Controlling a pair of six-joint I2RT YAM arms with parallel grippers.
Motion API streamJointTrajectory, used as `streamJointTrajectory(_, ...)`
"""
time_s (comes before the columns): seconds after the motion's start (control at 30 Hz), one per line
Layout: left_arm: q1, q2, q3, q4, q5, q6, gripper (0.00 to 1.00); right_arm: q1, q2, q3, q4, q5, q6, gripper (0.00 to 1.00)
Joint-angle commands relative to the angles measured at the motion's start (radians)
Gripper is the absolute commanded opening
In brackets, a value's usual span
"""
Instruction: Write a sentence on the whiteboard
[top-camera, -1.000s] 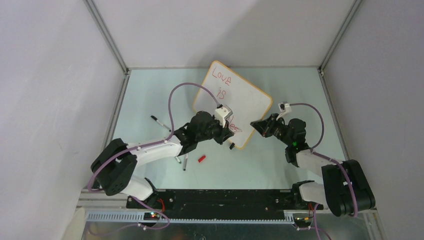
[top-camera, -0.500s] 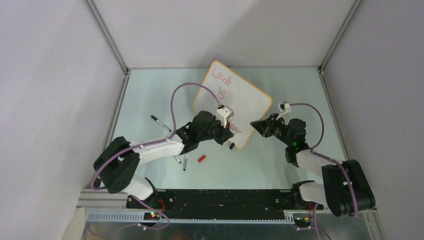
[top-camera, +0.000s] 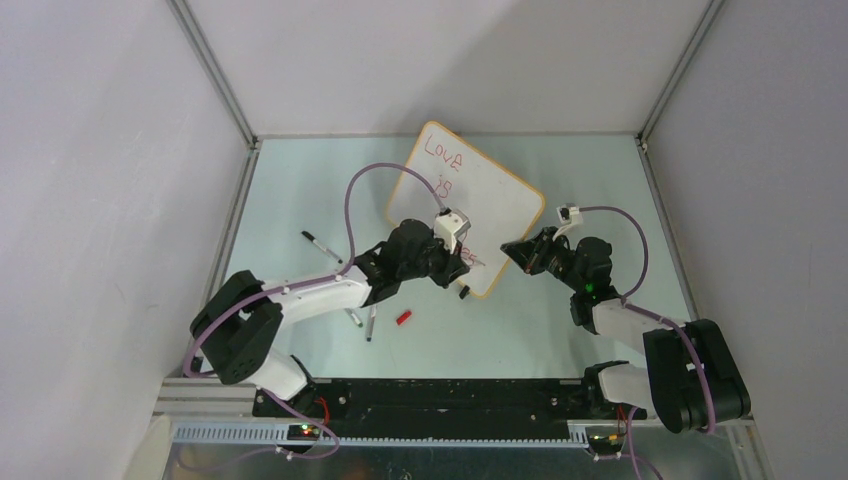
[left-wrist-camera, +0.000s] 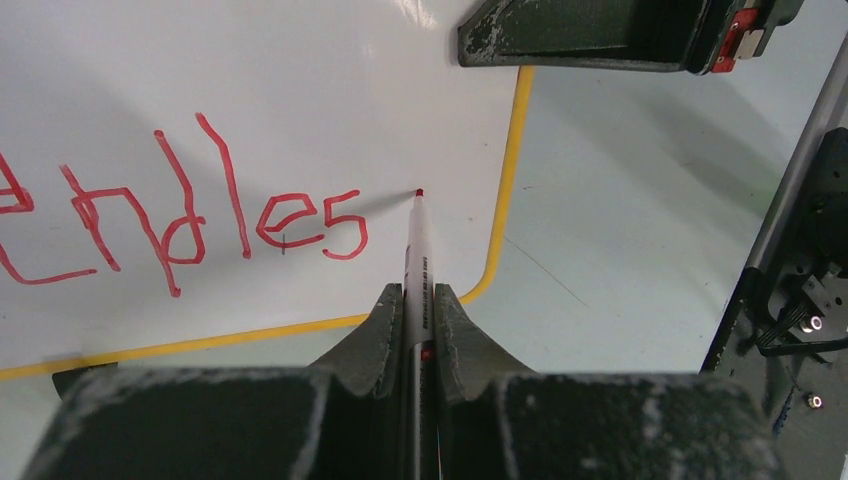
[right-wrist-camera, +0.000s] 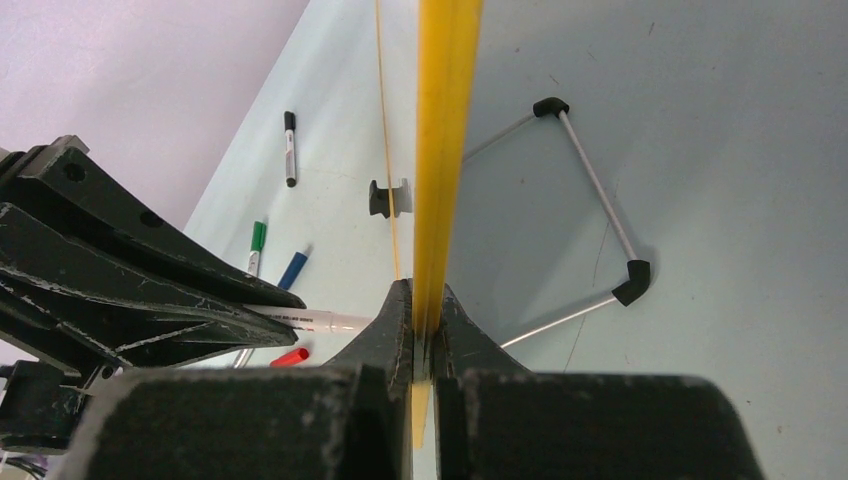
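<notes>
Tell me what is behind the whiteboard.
Behind the whiteboard, the right wrist view shows a wire stand with black corners on the table. From above, the board covers it.

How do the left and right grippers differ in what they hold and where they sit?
The left gripper clamps a red-tipped marker by its barrel, tip at the whiteboard face; the right gripper pinches the whiteboard's yellow-orange frame. The left sits over the board's near end beside the red writing; the right sits at its side edge. Both are shut on something.
</notes>
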Motion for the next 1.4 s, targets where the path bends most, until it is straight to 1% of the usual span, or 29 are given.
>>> streamJointTrajectory(0.0,-0.006,0.004,0.050,0.012,-0.005,0.021,0.00,0.008,0.003,-0.002,0.013,-0.007,-0.038,0.00)
streamJointTrajectory(1.37,-0.005,-0.031,0.008,0.044,-0.129,-0.033,0.00,0.008,0.004,-0.001,0.010,-0.006,-0.039,0.00)
